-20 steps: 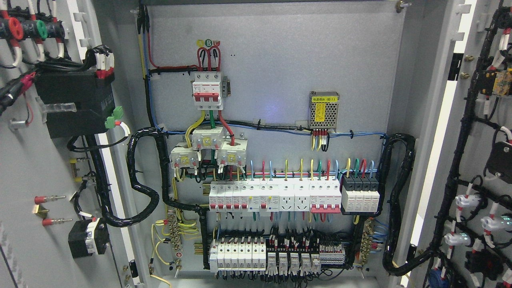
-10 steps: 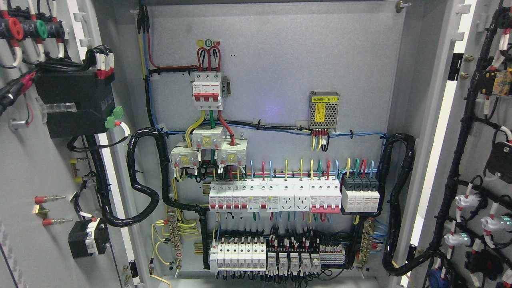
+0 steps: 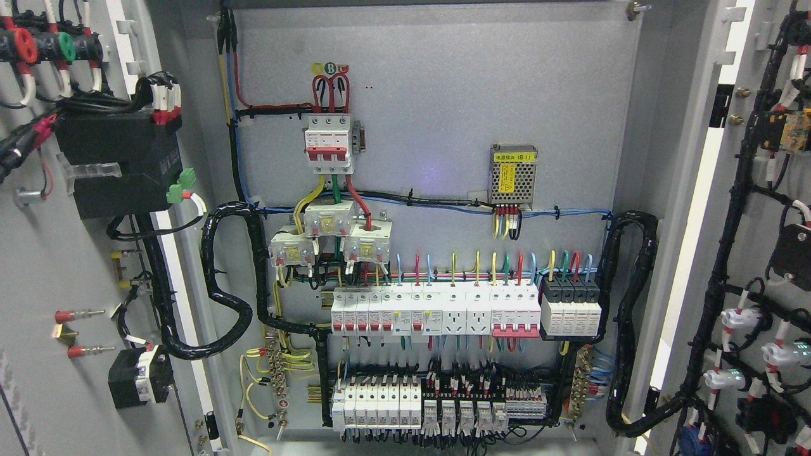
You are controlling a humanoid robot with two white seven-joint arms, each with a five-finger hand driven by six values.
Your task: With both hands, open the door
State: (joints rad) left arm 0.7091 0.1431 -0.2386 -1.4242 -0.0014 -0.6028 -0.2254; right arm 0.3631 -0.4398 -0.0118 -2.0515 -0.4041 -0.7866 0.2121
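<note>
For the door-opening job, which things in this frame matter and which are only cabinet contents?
Job:
left door, swung open
right door, swung open
Neither hand shows.

Contents only:
red-handled breaker
power supply
breaker row
black cable bundle

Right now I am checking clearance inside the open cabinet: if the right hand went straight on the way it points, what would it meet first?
Neither hand shows in the head view, so its heading cannot be told. Both doors, left door and right door, stand open on the wired back panel.
</note>
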